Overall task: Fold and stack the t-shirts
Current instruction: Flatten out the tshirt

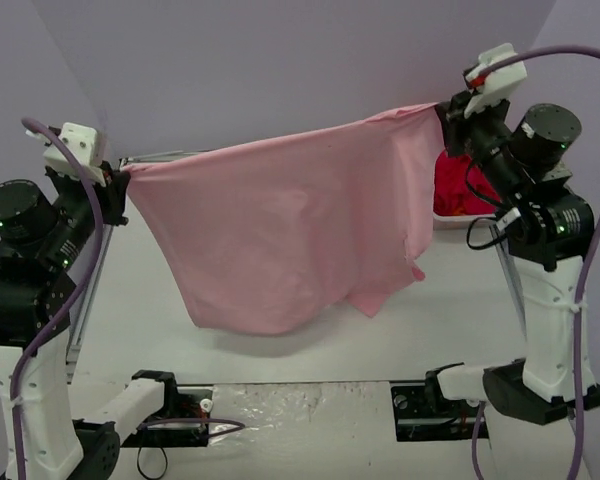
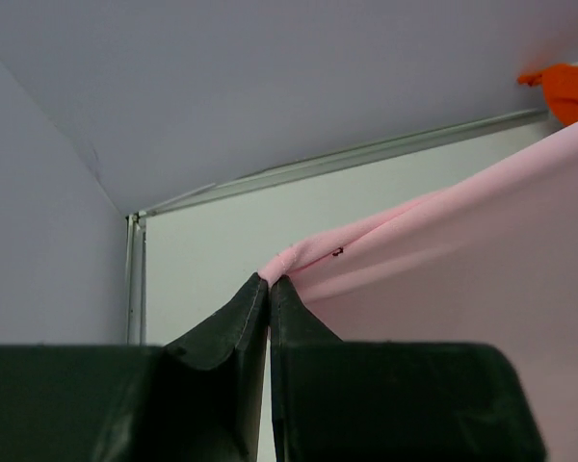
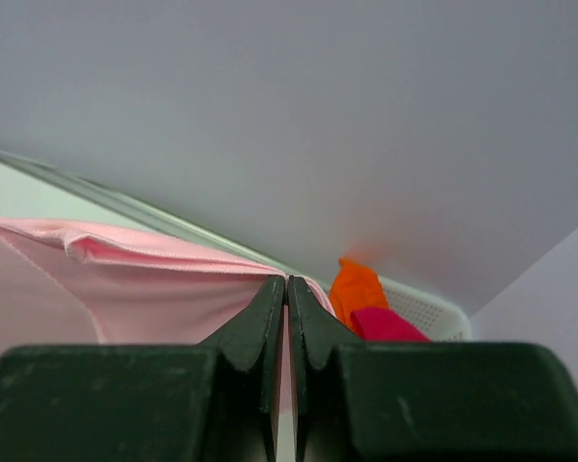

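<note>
A light pink t-shirt [image 1: 290, 230] hangs spread in the air above the white table [image 1: 460, 320], stretched between my two grippers. My left gripper [image 1: 126, 182] is shut on its left corner, where the cloth bunches at the fingertips [image 2: 268, 279]. My right gripper [image 1: 444, 112], held higher, is shut on the right corner [image 3: 287, 281]. The shirt's lower edge sags close to the table. An orange t-shirt [image 3: 356, 289] and a magenta-red t-shirt [image 3: 385, 325] lie in the basket behind the right gripper; the magenta-red t-shirt [image 1: 462, 190] also shows from above.
A white mesh basket [image 3: 429, 313] stands at the table's far right, partly behind the right arm. A metal rail [image 2: 347, 159] runs along the table's far edge by the grey wall. Both arm bases sit at the near edge.
</note>
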You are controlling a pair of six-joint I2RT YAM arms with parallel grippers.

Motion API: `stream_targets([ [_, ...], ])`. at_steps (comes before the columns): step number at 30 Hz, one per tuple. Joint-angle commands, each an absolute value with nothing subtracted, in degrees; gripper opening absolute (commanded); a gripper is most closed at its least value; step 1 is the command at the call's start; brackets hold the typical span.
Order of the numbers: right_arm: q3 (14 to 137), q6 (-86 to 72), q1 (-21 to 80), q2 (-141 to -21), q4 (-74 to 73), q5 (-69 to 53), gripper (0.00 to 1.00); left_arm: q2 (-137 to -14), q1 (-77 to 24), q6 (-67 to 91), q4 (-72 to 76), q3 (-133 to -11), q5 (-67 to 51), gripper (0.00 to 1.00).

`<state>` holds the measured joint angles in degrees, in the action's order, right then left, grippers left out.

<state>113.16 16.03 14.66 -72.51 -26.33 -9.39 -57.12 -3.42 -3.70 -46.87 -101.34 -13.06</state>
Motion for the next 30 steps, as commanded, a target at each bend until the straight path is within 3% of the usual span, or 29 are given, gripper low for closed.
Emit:
stream_targets([
  [1, 118.4, 16.6, 13.3, -84.3, -23.4, -1.4, 0.00, -65.0, -2.5, -4.7, -45.6, -103.7, -8.4, 0.02],
  [10, 117.2, 14.8, 13.3, -103.9, -15.8, -1.8, 0.00, -81.7, -1.8, -4.9, -32.6, -94.8, -7.0, 0.02],
  [15, 119.8, 14.6, 13.9, -116.1, -13.8, -1.4, 0.01, -94.7, -1.8, -5.9, -26.9, -95.6, -6.7, 0.02],
  [16, 121.4, 14.6, 14.2, -121.3, -13.9, -0.4, 0.03, -100.3, -1.8, -6.7, -27.2, -96.9, -6.4, 0.02],
  [17, 125.2, 14.8, 14.4, -124.1, -14.1, 0.0, 0.19, -103.2, -1.8, -7.4, -27.9, -100.6, -6.3, 0.02],
  [18, 127.8, 15.0, 14.6, -127.2, -15.6, 1.7, 0.39, -106.6, -1.8, -8.0, -28.8, -103.0, -6.2, 0.07],
  [20, 136.1, 15.1, 15.0, -135.9, -17.6, 2.7, 0.66, -115.5, -1.9, -9.2, -32.0, -110.5, -5.8, 0.41],
  [21, 137.8, 15.0, 15.1, -138.3, -18.1, 3.0, 0.70, -120.0, -1.8, -9.2, -32.4, -112.4, -4.6, 0.46],
  [24, 139.7, 16.1, 15.8, -142.8, -18.6, 3.9, 0.83, -123.9, -2.1, -9.6, -33.0, -116.8, -4.0, 0.79],
  [26, 137.7, 16.4, 16.3, -141.8, -18.5, 3.7, 0.84, -123.6, -2.7, -9.7, -32.4, -116.5, -3.3, 0.87],
  [30, 125.8, 17.1, 16.2, -133.3, -17.5, 1.8, 0.84, -117.2, -4.2, -10.7, -31.2, -111.0, -2.7, 0.90],
])
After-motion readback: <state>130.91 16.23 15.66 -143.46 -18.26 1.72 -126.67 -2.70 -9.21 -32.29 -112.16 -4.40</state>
